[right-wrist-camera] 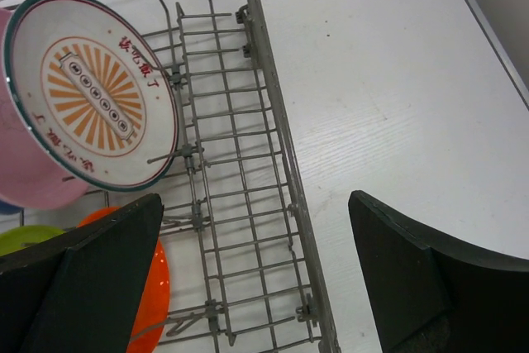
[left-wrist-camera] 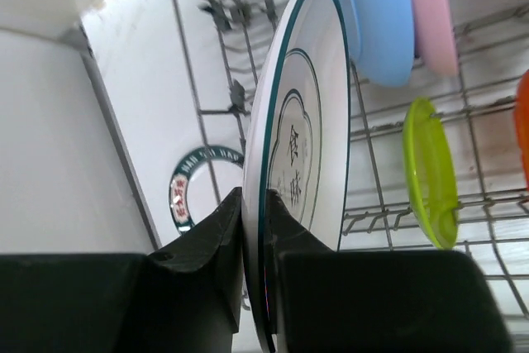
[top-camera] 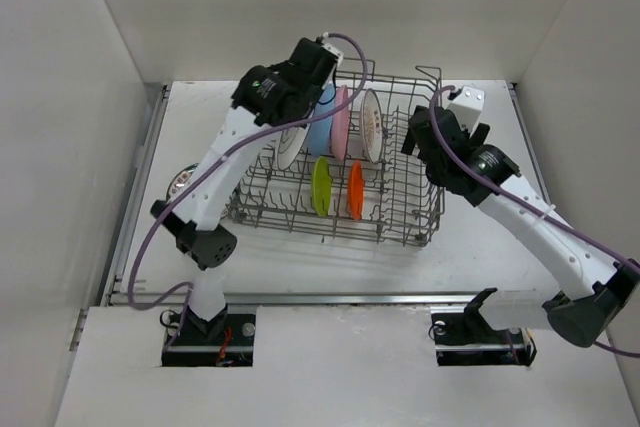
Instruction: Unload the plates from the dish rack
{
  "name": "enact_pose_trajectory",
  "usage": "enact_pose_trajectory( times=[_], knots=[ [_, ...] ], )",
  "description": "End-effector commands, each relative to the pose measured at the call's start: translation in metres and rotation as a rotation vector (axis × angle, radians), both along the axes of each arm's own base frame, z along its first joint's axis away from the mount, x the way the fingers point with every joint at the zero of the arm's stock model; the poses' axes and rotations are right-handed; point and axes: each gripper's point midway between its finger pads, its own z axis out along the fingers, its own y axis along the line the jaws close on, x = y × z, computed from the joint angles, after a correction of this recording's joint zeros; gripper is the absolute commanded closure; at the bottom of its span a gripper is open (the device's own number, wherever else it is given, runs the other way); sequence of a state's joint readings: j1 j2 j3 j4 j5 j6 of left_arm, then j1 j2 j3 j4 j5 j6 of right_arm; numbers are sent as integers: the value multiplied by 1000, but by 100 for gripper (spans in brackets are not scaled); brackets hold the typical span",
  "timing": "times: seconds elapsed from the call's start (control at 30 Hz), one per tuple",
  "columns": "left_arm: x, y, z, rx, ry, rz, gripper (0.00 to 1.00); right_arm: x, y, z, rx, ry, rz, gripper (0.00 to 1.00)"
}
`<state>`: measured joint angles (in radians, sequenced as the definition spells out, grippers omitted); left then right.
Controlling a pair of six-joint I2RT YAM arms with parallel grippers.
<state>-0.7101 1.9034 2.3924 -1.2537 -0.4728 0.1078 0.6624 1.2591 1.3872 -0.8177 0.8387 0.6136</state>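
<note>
Left wrist view: the white teal-rimmed plate [left-wrist-camera: 307,146] is being lifted on edge above the left of the dish rack [top-camera: 400,232], its rim pinched in the closed left hand [left-wrist-camera: 252,204] — grasp made, so the next move is probably carrying it left to set it down on the table; the right hand [right-wrist-camera: 256,237] hangs wide open, empty, beside the rack.

My left arm [top-camera: 215,177] stretched forward, left gripper [left-wrist-camera: 252,201] pinched on white plate [left-wrist-camera: 310,121] rim. Right arm [top-camera: 530,217] elbow out, right gripper [right-wrist-camera: 256,200] jaws wide, holding nothing.
</note>
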Motion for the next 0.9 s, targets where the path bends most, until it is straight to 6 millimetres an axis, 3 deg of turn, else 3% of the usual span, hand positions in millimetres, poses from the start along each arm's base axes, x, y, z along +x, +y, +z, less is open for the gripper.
enact_pose_trajectory(
  times=[0.0,0.13,0.17,0.27,0.3,0.37,0.4,0.43,0.5,0.53,0.63,0.73,0.77,0.87],
  knots=[
    [-21,19,95,-173,-258,-4,100,5,-12,9,-1,-7,-66,0],
    [-24,54,127,-188,-370,80,100,13,-25,-2,31,21,-126,0],
    [-21,79,131,-183,-385,142,100,16,-26,-1,49,15,-125,0],
    [-12,126,123,-228,-363,270,100,29,-21,-18,50,68,-99,7],
    [-1,154,96,-268,-275,326,100,33,-15,-18,61,64,-80,11],
    [-1,180,67,-346,-168,386,100,34,-10,-30,76,92,-47,16],
    [1,203,52,-431,-113,440,100,35,-8,-35,82,98,-38,19],
    [-1,214,17,-449,0,479,100,37,-8,-44,93,107,-35,26],
    [0,227,-20,-544,123,521,100,35,-8,-41,113,83,-26,34],
    [-4,236,-42,-619,202,535,100,38,-9,-43,123,77,-29,44],
    [-6,247,-77,-702,317,545,100,38,-13,-41,112,68,-28,52],
    [-9,245,-112,-711,442,515,100,45,-21,-47,91,78,-52,63],
    [-10,248,-119,-710,465,524,100,47,-21,-47,92,63,-59,71],
    [-10,257,-146,-692,546,576,100,54,-30,-49,77,56,-72,79]
  ],
)
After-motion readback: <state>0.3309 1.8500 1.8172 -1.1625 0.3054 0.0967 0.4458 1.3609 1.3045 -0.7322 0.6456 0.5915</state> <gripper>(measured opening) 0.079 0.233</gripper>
